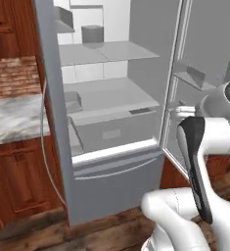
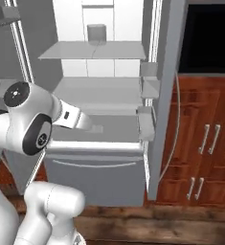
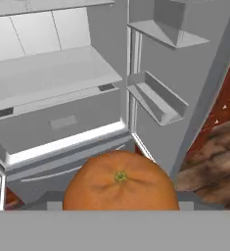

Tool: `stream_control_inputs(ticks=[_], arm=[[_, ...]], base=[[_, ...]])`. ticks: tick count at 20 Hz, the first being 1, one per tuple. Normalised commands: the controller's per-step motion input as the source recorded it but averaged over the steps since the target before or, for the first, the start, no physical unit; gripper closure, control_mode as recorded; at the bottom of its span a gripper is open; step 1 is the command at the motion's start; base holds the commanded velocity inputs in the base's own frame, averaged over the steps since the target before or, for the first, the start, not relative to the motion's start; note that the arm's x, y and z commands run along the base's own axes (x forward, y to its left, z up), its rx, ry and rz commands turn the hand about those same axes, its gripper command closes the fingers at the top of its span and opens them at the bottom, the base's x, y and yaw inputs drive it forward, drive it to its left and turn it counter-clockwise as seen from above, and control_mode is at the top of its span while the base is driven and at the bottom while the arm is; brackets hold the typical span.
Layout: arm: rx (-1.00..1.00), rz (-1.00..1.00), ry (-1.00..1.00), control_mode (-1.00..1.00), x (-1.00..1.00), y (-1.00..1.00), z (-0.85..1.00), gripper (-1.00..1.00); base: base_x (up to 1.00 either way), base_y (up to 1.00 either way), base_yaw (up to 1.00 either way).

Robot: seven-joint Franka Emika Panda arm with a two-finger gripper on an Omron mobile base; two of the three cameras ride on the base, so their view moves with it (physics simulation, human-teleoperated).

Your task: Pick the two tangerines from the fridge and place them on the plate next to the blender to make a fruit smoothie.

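Tangerine (image 3: pixel 120 180) pinched in gripper (image 3: pixel 120 203) | outside open fridge (image 1: pixel 106 162) | not yet plated | second fruit unseen, still to fetch

I'm looking into the fridge (image 1: pixel 111 147) with both doors swinging wide, so the front is standing open for a reach. The glass shelves (image 1: pixel 109 51) are splitting the inside into low flat gaps. A grey box (image 1: pixel 92 34) is sitting on the upper shelf, blocking its back middle. The grey drawer (image 1: pixel 116 130) is closing off the bottom. Door bins (image 3: pixel 158 100) are sticking out from the right door, narrowing that side. In the hand view a tangerine (image 3: pixel 120 181) is sitting right at the fingertips and covering the lower middle of what I'm seeing ahead. The marble counter (image 1: pixel 13 117) is flanking the left door.
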Motion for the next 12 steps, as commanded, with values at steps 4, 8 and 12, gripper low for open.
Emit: stream_control_inputs(ticks=[4,8,12], arm=[[0.0,0.0,0.0,1.0,0.0,0.0,0.0,1.0],[0.0,0.0,0.0,1.0,0.0,0.0,0.0,1.0],[0.0,0.0,0.0,1.0,0.0,0.0,0.0,1.0]], base=[[-0.39,0.0,-0.89],[-0.05,0.0,-0.92],[0.49,0.0,-0.7]])
